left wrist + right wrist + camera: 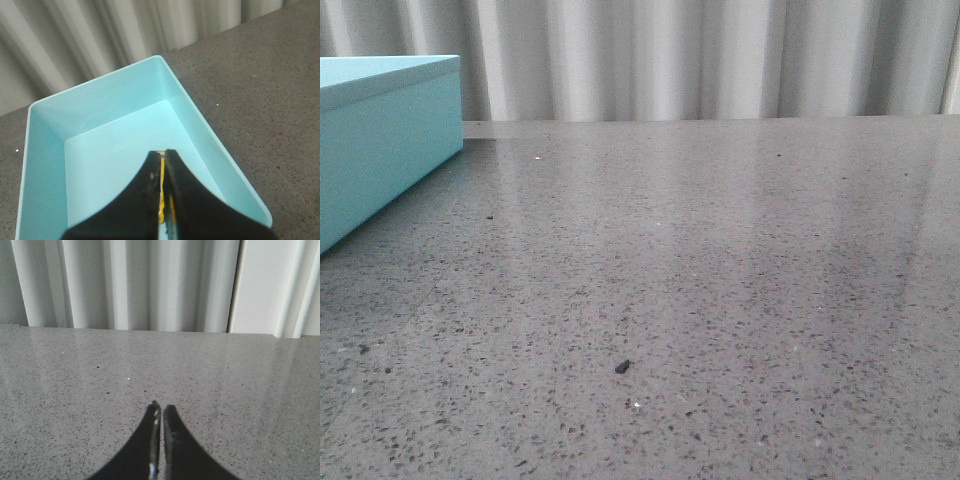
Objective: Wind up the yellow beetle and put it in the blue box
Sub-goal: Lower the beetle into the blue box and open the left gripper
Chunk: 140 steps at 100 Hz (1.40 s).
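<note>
The blue box (200,125) stands open in the left wrist view, with its pale floor bare where it shows. In the front view the blue box (380,150) sits at the far left of the table. My left gripper (162,152) hangs over the box's inside with its jaws almost together. A thin strip of the yellow beetle (161,185) shows in the slit between them. The rest of the beetle is hidden by the fingers, and it is not gripped but lies below. My right gripper (160,407) is shut and empty over bare table.
The grey speckled table (720,300) reaches back to a pale pleated curtain (700,60). A small dark speck (622,367) lies near the front middle. Neither arm shows in the front view.
</note>
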Each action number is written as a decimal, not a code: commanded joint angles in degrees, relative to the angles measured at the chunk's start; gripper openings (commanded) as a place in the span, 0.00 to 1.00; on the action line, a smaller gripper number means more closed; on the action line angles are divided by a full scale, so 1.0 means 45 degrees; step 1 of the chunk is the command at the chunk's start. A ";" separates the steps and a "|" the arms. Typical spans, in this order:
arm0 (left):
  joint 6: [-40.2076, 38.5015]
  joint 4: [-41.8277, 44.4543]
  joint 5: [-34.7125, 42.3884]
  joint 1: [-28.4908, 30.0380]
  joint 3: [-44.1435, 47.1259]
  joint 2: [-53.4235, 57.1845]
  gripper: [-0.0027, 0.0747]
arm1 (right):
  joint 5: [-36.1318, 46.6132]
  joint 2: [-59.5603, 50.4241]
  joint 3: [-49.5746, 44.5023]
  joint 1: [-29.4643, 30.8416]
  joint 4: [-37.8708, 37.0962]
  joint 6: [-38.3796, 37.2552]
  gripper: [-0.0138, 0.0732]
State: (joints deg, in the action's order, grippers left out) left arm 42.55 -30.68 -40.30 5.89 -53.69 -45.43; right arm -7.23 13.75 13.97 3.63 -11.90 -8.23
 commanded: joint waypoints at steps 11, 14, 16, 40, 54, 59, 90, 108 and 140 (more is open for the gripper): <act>0.0999 -0.1783 0.2006 -0.0627 0.1536 0.1531 0.01 | 0.1606 0.0066 0.0098 -0.0022 0.0009 0.0065 0.11; 0.1190 -0.1839 0.2035 -0.0742 0.1697 0.1730 0.01 | 0.1606 0.0066 0.0098 -0.0022 0.0009 0.0065 0.11; 0.1481 -0.1839 0.2093 -0.0910 0.1897 0.1876 0.01 | 0.1606 0.0066 0.0098 -0.0022 0.0009 0.0065 0.11; 0.1793 -0.2469 0.3254 -0.2450 0.3354 0.3377 0.01 | 0.1411 0.0066 0.0098 -0.0022 -0.0114 0.0065 0.11; 0.1793 -0.2579 0.3561 -0.3115 0.4106 0.4235 0.01 | 0.1517 0.0066 0.0098 -0.0022 -0.0114 0.0065 0.11; 0.1793 -0.2609 0.3624 -0.3245 0.4362 0.4590 0.01 | 0.1517 0.0066 0.0098 -0.0022 -0.0114 0.0065 0.11; 0.1793 -0.4071 0.4513 -0.3326 0.6028 0.7370 0.01 | 0.1606 0.0066 0.0098 -0.0022 -0.0114 0.0065 0.11; 0.1793 -0.4294 0.4644 -0.3326 0.6971 0.8808 0.01 | 0.0970 0.0066 0.0098 -0.0022 -0.0114 0.0065 0.11; 0.1793 -0.4294 0.4541 -0.3326 0.7384 0.9153 0.01 | 0.0394 0.0066 0.0098 -0.0022 -0.0114 0.0065 0.11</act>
State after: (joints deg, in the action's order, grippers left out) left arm 50.53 -48.10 -22.94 -8.65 -19.18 -3.65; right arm -9.36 13.75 12.71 3.63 -11.90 -8.11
